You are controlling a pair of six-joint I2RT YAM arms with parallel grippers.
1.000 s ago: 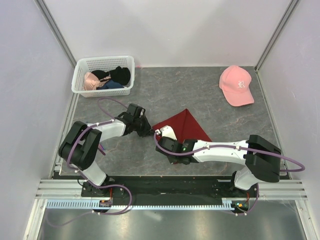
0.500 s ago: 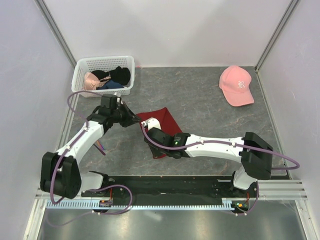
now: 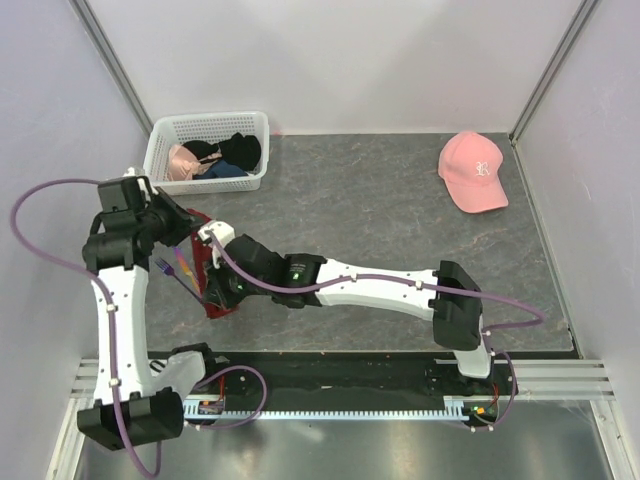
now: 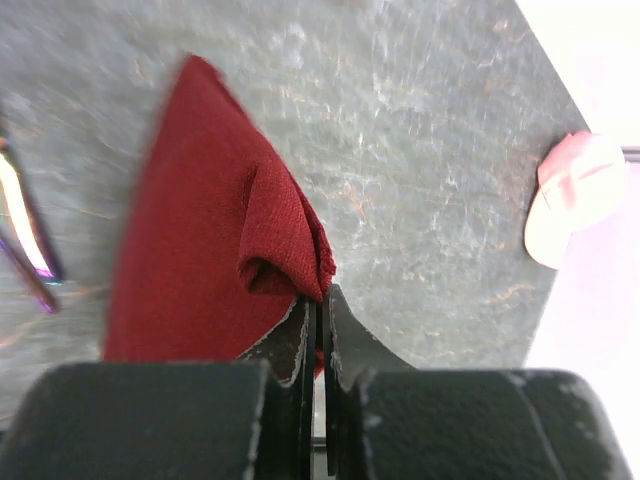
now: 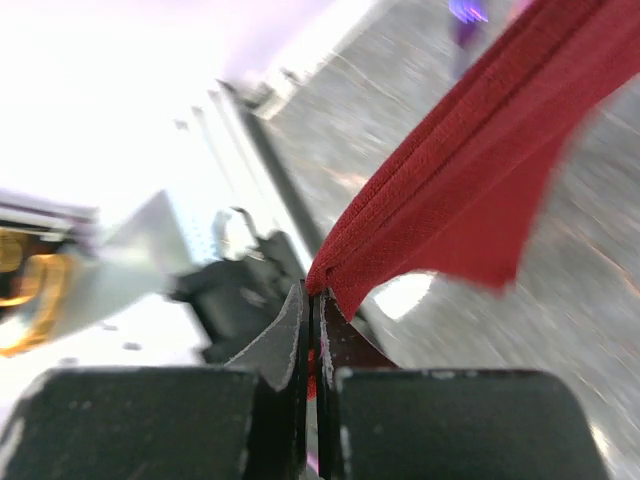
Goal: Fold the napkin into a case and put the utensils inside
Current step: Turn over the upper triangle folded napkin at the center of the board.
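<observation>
The dark red napkin (image 3: pixel 206 262) hangs as a folded narrow strip at the left of the table, held at both ends. My left gripper (image 3: pixel 190 222) is shut on its far corner, which bunches at the fingertips in the left wrist view (image 4: pixel 210 240). My right gripper (image 3: pixel 216 298) is shut on its near folded edge, seen in the right wrist view (image 5: pixel 470 190). The iridescent purple utensils (image 3: pixel 172 270) lie on the table just left of the napkin. They also show in the left wrist view (image 4: pixel 25 235).
A white basket (image 3: pixel 160 152) with black and pink garments stands at the back left. A pink cap (image 3: pixel 473 170) lies at the back right. The left wall is close to the left arm.
Both grippers have carried the napkin from the middle of the table to the left side, beside the utensils. The cloth went from a spread triangle to a narrow strip.
</observation>
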